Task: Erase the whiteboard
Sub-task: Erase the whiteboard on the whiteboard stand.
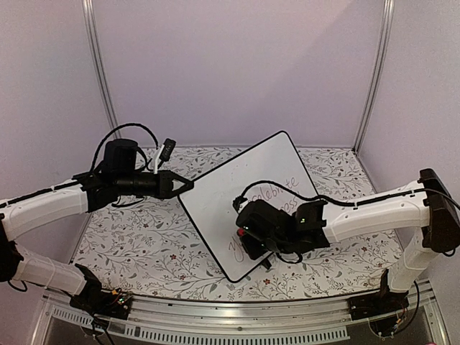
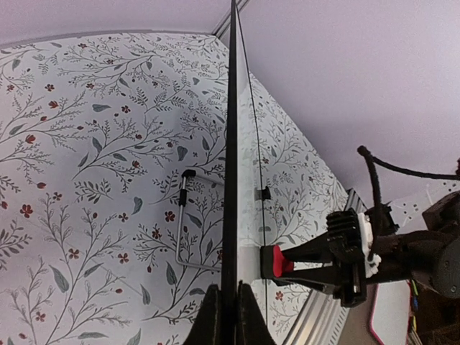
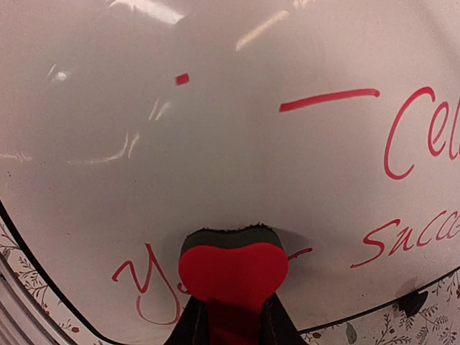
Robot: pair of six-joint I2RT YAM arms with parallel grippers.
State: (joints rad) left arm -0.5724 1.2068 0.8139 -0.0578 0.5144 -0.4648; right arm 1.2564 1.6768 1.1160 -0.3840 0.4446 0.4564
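The whiteboard point(image 1: 230, 198) sits diagonally in the middle of the flower-patterned surface point(image 1: 136, 241), with one rounded corner toward the arm bases and the opposite corner farthest away. From above, the right arm covers much of its near half, and that view does not show how steeply the board leans. The right hand point(image 3: 231, 316) is clamped on a red eraser point(image 3: 233, 269). The eraser's dark underside presses against the board face and blots out the middle of the lowest red word. Only a looping "Y" shows to its left and a short stroke end to its right. Further writing runs off the wrist picture's right edge: "Succe" and, above it, "Cel". The top view gives that upper word as "Celebrate", and the line below it is partly hidden by the right hand. The face is glossy white with pale streaks of glare, a thin black rim, a loose red line and a small red dash higher up. At the board's left edge the left hand point(image 2: 228, 302) is pinched tight on the rim. Its camera sees the board edge-on as one dark line, with a bent wire leg point(image 2: 185, 219) standing off the board's back.
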